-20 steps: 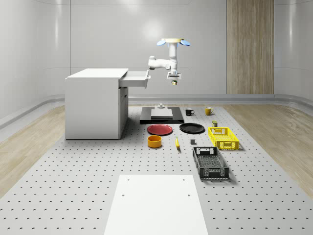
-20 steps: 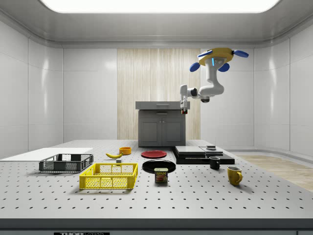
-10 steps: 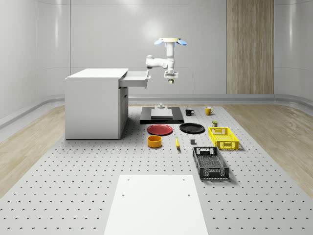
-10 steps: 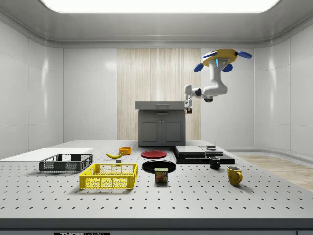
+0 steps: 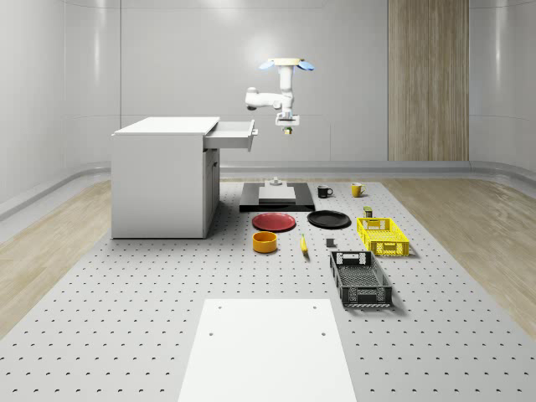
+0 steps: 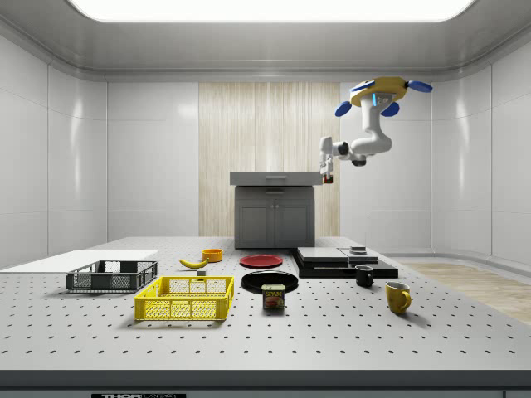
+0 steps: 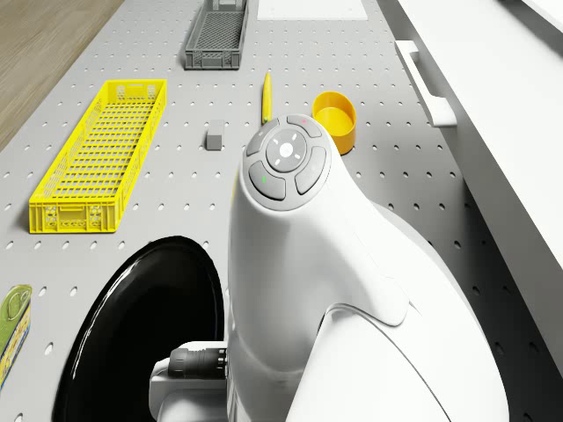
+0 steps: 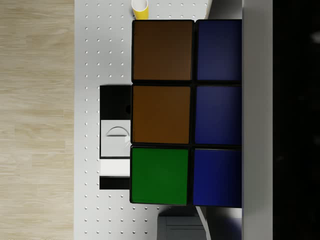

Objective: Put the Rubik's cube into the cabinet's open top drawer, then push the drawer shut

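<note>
**A:** Why is the drone (image 5: 285, 63) parked so high, near the top centre of the whole-scene view?

**B:** It hovers in open air just to the right of the cabinet (image 5: 163, 180), above drawer height. My guess is that the height lets the arm bring its load down into the drawer (image 5: 230, 134) from above rather than over its front edge.

**A:** And the gripper (image 5: 286, 127)?

**B:** It hangs under the arm, a little right of the drawer's open front and about level with it. In the side view it sits just past the cabinet top's right end. It is clamped on the cube (image 8: 186, 112), whose brown, blue and green tiles take up the middle of the wrist view, pressed close to the camera.

**A:** So the cube is not in the drawer yet.

**B:** No, it is carried in the air beside it. The drawer stands pulled out toward the right of the whole-scene view, presumably so something can be dropped in.

**A:** What lies below?

**B:** The black slab (image 5: 277, 198) with a white block on it, and farther forward the red plate (image 5: 274, 222).
</note>
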